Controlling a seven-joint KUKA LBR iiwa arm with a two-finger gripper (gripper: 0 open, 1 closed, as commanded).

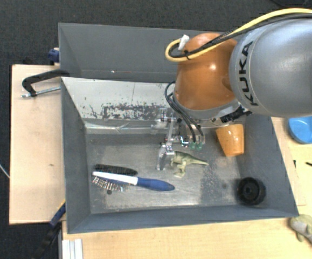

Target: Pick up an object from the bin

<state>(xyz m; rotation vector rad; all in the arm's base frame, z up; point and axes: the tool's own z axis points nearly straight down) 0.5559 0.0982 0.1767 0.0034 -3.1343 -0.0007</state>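
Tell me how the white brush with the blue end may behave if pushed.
The brush looks long and thin, so it would probably pivot rather than slide straight. It seems to touch the black comb, so it may drag that along.

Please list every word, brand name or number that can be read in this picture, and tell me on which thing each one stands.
"KUKA": black letters, turned sideways, on the grey arm.
No other text can be read: the hairbrush, the orange cup and the black round thing show no legible marks.
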